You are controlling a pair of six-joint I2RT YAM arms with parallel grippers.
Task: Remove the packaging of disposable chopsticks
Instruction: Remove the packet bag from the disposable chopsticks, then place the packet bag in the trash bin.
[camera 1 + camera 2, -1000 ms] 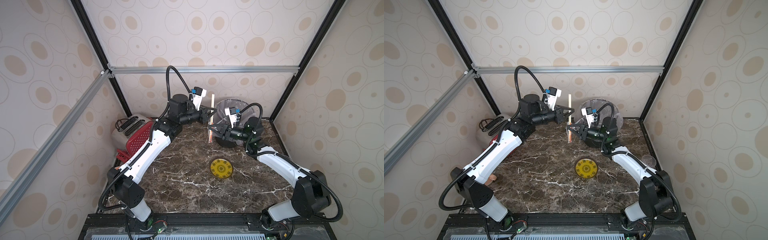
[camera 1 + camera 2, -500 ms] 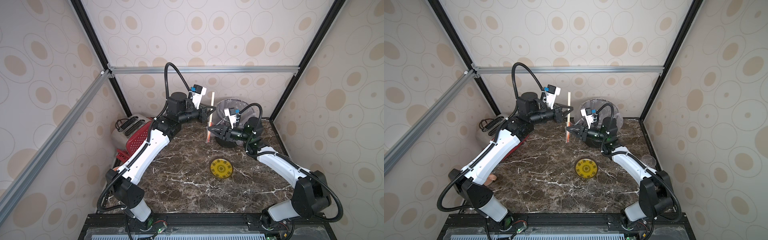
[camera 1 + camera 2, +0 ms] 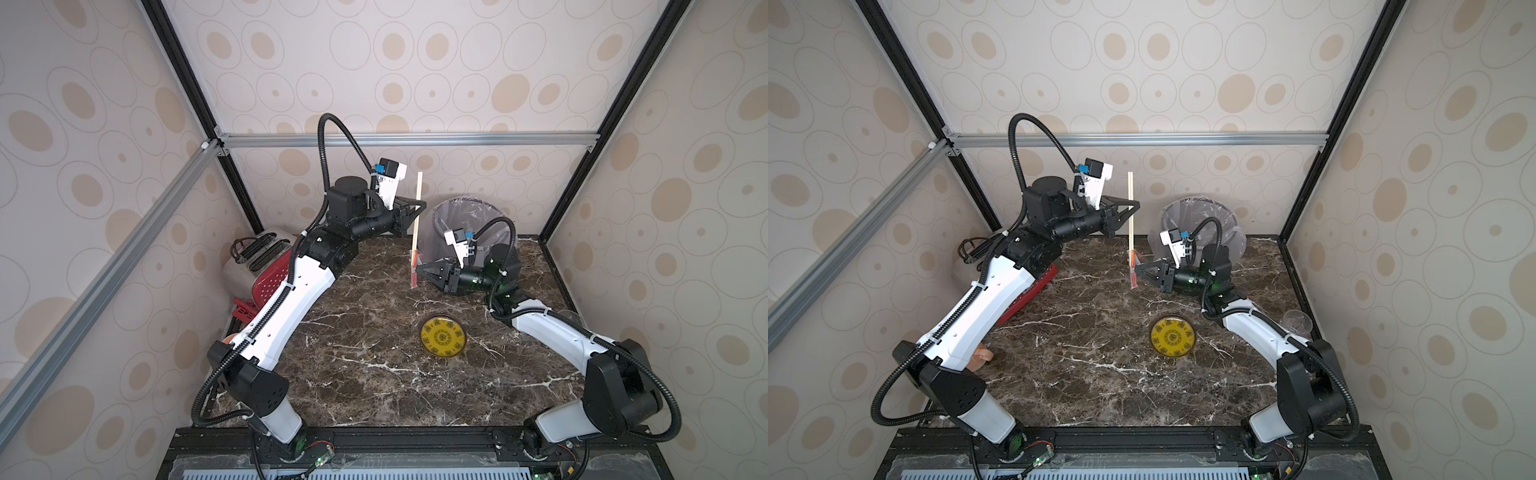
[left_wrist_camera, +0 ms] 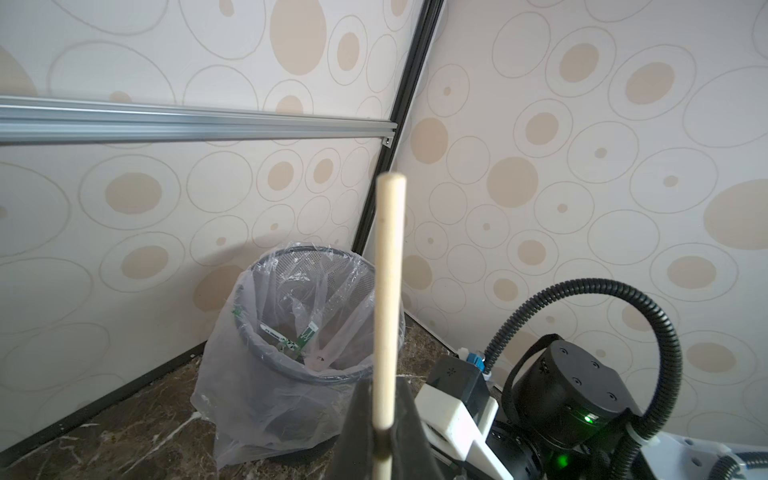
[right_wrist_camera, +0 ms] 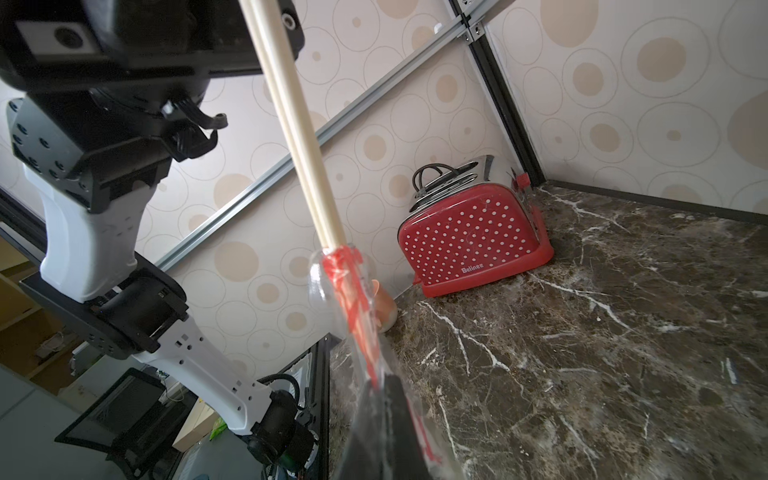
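The disposable chopsticks [image 3: 417, 216] [image 3: 1130, 216] stand nearly upright in the air above the back of the table, pale wood bare for most of their length. My left gripper [image 3: 420, 204] [image 3: 1134, 204] is shut on them high up; in the left wrist view the chopsticks [image 4: 388, 299] rise from between the dark fingers. The packaging [image 3: 413, 270] [image 3: 1132, 270], a clear sleeve with orange-red stripes, covers only their lower end. My right gripper [image 3: 419, 270] [image 3: 1138, 270] is shut on the packaging [image 5: 353, 299], which crumples at the chopsticks' tips [image 5: 332, 245].
A grey bin [image 3: 465, 212] [image 4: 299, 316] lined with a clear bag stands at the back right, behind the right arm. A yellow round disc [image 3: 443, 336] lies on the marble table [image 3: 365, 374]. A red dotted toaster [image 5: 469, 241] [image 3: 262, 257] sits at the back left.
The left gripper has lifted the chopsticks a little, so more bare wood shows above the sleeve. The right gripper keeps hold of the sleeve's lower part and has moved down a little.
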